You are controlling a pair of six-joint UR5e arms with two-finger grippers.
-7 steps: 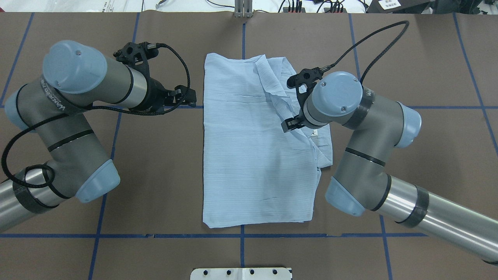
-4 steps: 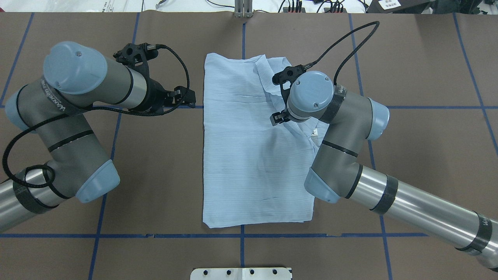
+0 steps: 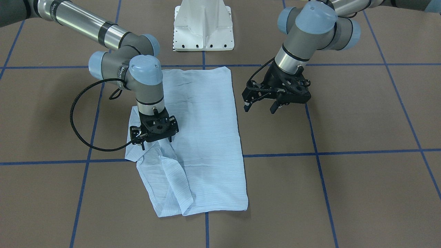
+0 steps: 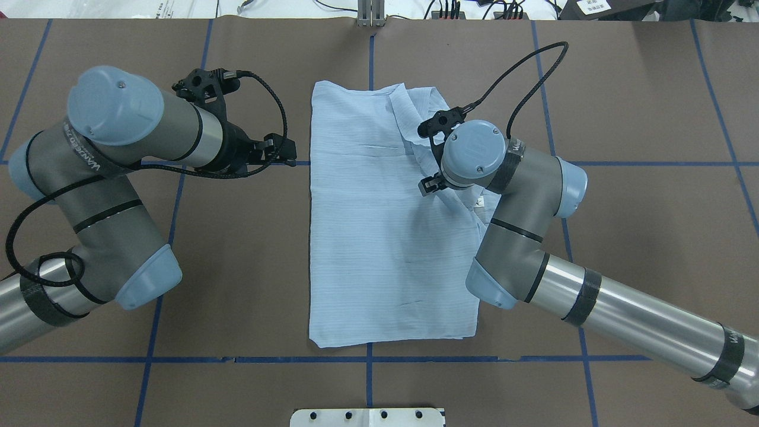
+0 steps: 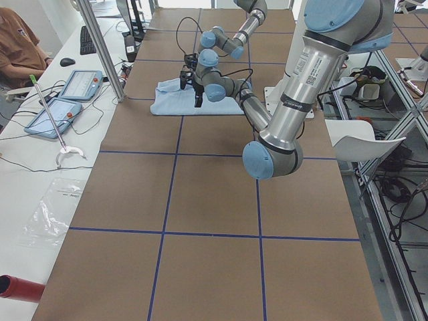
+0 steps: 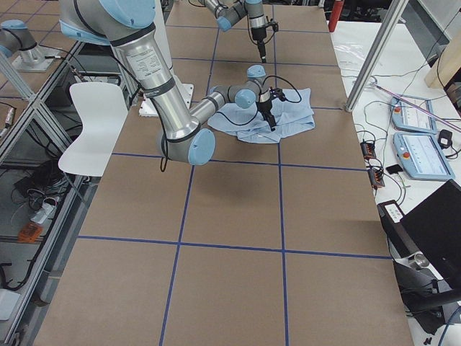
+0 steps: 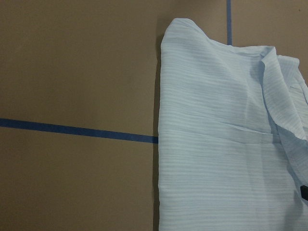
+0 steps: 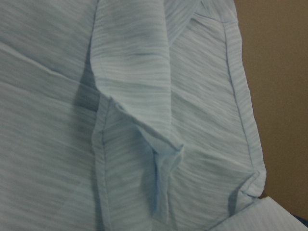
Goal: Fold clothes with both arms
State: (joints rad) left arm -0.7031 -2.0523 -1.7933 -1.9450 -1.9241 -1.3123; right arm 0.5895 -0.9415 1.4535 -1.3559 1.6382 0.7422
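Observation:
The light blue shirt (image 4: 379, 237) lies folded in a long rectangle at the table's middle, also in the front view (image 3: 206, 120). Its right side has a loose, creased flap with a white label (image 4: 479, 203). My right gripper (image 3: 156, 142) points straight down at that flap, open, fingertips at the cloth; one finger (image 4: 427, 185) shows from above. Its wrist view shows folds of the shirt (image 8: 144, 96) and some brown tabletop. My left gripper (image 3: 259, 107) is open and empty, hovering beside the shirt's left edge (image 4: 290, 153). The left wrist view shows the shirt's far corner (image 7: 216, 144).
The white pedestal base (image 3: 203, 27) stands at the robot's side of the table. Blue tape lines cross the brown tabletop (image 4: 622, 267). Tablets (image 5: 67, 93) and a seated person (image 5: 17, 40) are beyond the table's far edge.
My right arm has come down, bringing its gripper onto the creased flap. The left arm has hardly moved. The shirt lies as before.

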